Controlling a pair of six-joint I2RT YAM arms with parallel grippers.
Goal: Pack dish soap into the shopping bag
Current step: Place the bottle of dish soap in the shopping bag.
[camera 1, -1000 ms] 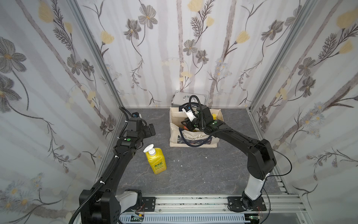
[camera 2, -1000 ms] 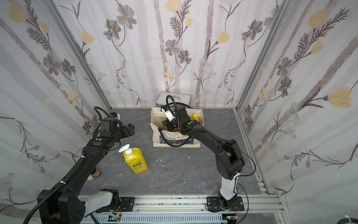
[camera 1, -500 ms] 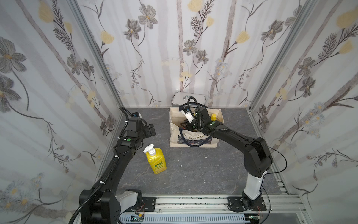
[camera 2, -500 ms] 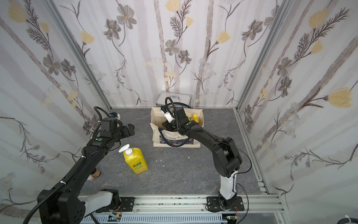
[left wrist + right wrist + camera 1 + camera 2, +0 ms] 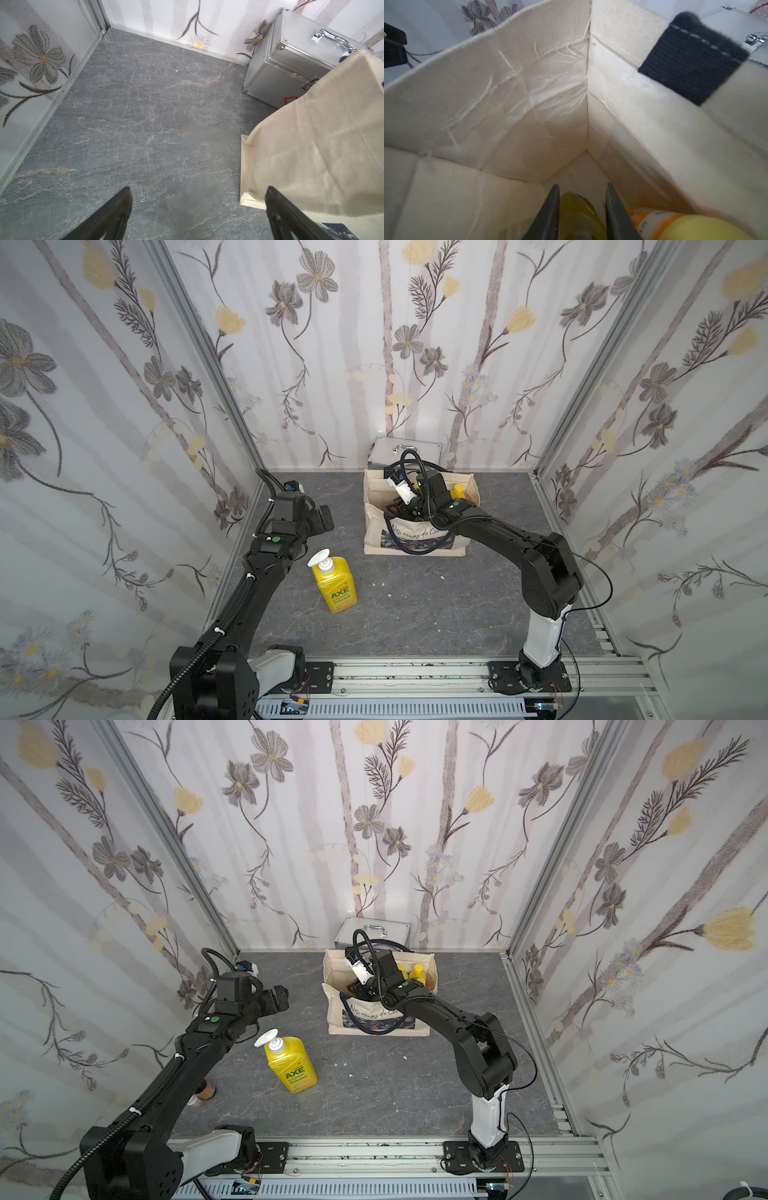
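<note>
**Bottle low in the bag, snags waiting on the way out**

Gripping what looks like a yellowish bottle (image 5: 578, 214) low inside the shopping bag (image 5: 488, 104), with the right jaws closed narrowly around it; cannot tell which bottle. Crowded there by an orange bottle with a yellow cap (image 5: 679, 226) just beside. Hovering over the surface (image 5: 145, 124) with the left jaws spread wide and empty, near the bag's side wall. Still to pack, judging by both top views: the AXE pump bottle (image 5: 336, 591), upright on the surface well apart from the bag, and seemingly a small bottle (image 5: 203, 1090) half hidden by the left arm.

Likely trouble from here:
- Letting go too high or tilted, toppling the held bottle onto its neighbour.
- Hooking the navy handle (image 5: 691, 56) on the wrist or its cable while withdrawing, dragging or tipping the soft bag toward the silver case (image 5: 291, 68) behind it.
- Knocking over the tall pump bottle later with a glancing approach.
</note>
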